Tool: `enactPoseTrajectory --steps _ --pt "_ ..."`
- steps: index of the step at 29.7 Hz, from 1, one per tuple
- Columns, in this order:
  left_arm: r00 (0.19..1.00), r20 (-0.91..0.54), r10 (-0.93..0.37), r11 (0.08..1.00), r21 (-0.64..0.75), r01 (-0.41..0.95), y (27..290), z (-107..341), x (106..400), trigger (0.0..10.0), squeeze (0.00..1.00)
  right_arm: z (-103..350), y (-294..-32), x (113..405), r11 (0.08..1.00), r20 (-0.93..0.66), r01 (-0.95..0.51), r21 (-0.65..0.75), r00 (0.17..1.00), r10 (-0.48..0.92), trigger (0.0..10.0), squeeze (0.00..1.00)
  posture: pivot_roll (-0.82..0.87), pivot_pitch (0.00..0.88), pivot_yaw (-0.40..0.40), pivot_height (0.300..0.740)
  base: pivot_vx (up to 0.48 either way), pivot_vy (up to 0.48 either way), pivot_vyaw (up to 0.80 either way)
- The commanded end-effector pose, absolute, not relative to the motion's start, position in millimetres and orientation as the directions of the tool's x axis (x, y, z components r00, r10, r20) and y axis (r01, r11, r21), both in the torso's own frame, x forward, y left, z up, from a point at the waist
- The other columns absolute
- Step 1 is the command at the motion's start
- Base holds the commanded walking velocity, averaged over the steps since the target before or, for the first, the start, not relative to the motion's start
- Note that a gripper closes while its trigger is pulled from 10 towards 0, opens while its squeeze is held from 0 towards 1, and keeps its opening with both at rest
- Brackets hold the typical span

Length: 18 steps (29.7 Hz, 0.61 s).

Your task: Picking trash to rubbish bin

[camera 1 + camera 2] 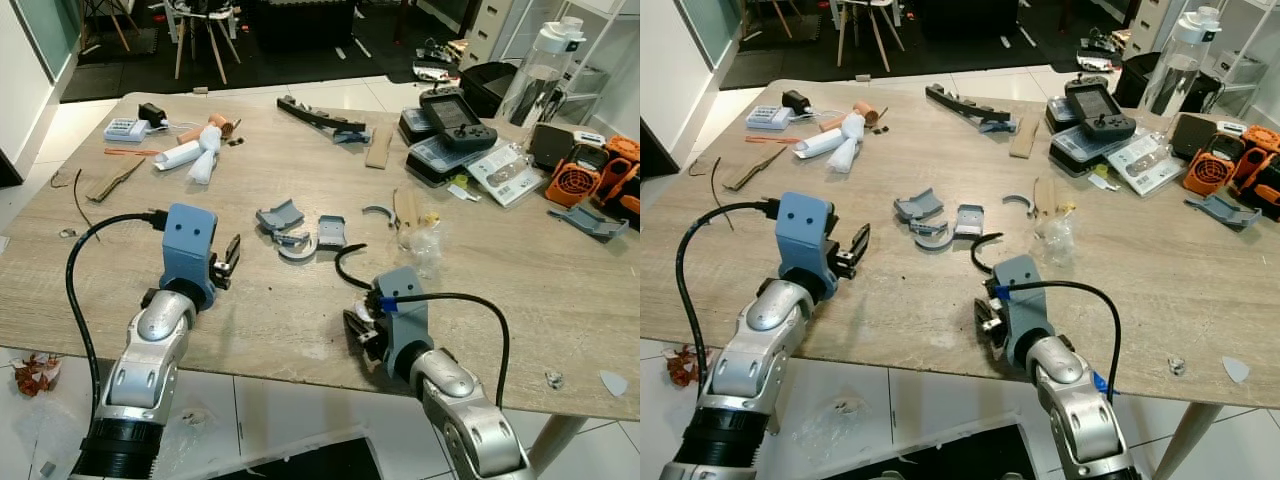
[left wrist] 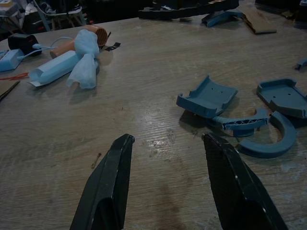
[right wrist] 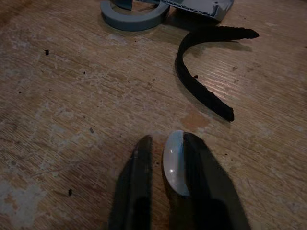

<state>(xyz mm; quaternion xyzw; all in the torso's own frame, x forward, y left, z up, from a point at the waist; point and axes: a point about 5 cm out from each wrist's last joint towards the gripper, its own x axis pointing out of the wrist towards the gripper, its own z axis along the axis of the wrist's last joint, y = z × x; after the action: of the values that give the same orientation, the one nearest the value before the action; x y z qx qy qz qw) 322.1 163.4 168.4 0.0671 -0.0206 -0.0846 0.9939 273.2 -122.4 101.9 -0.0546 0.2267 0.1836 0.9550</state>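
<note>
The right end effector [image 3: 160, 179] grips a white scrap [image 3: 173, 163] at the surface's [image 1: 300, 180] near edge. The left end effector [image 2: 168, 143] hovers released, blue plastic pieces [image 2: 230, 108] just beyond it.

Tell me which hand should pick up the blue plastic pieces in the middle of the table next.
Left. The left hand is open and empty, pointing at the blue plastic pieces just ahead. The right hand is shut on a small white scrap.

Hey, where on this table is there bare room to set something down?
Bare wood lies between the left gripper and the white tissue bundle, and at the near right past the crumpled clear plastic. It is crowded at the grey plastic pieces mid-table and the far right around the handheld controller.
</note>
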Motion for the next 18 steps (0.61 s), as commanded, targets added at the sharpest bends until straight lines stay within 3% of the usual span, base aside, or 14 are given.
enactPoseTrajectory --steps 1,10,11,13,14,15,16,18 --pt "0.984 0.015 -0.178 0.974 0.146 0.175 164 165 320 10.0 0.00 85 -129 267 0.940 -0.537 -0.342 -0.006 0.794 0.286 0.0 0.00 -0.03 0.167 0.025 0.740 0.000 0.000 0.00" --pt "0.983 0.019 -0.183 0.973 0.149 0.179 164 166 321 10.0 0.00 88 -128 269 0.940 -0.528 -0.342 -0.009 0.800 0.286 0.0 0.00 -0.03 0.154 0.028 0.740 0.000 0.000 0.00" --pt "0.983 0.020 -0.184 0.972 0.150 0.179 164 166 321 10.0 0.00 92 -126 271 0.938 -0.509 -0.348 -0.005 0.808 0.297 0.5 0.00 -0.03 0.154 0.028 0.740 0.000 0.000 0.00" --pt "0.983 0.022 -0.184 0.972 0.150 0.179 164 167 321 10.0 0.00 101 -121 275 0.933 -0.451 -0.360 0.026 0.828 0.333 4.0 0.00 -0.03 0.151 0.029 0.740 0.000 0.000 0.00" --pt "0.983 0.022 -0.184 0.972 0.151 0.179 164 167 321 10.0 0.00 108 -119 278 0.930 -0.401 -0.366 0.043 0.846 0.351 8.2 0.00 -0.03 0.151 0.029 0.740 0.000 0.000 0.00" --pt "0.983 0.023 -0.184 0.972 0.151 0.179 164 167 321 10.0 0.00 113 -117 280 0.928 -0.367 -0.369 0.053 0.857 0.362 8.2 0.00 -0.03 0.151 0.029 0.740 0.000 0.000 0.00" --pt "0.983 0.023 -0.183 0.972 0.151 0.178 164 167 321 10.0 0.00 124 -114 283 0.924 -0.298 -0.373 0.082 0.876 0.380 10.0 0.00 -0.03 0.150 0.031 0.740 0.000 0.000 0.00" --pt "0.983 0.025 -0.183 0.972 0.152 0.177 165 167 322 10.0 0.00 145 -112 290 0.920 -0.175 -0.373 0.125 0.904 0.390 10.0 0.00 -0.03 0.150 0.031 0.740 0.000 0.000 0.00"
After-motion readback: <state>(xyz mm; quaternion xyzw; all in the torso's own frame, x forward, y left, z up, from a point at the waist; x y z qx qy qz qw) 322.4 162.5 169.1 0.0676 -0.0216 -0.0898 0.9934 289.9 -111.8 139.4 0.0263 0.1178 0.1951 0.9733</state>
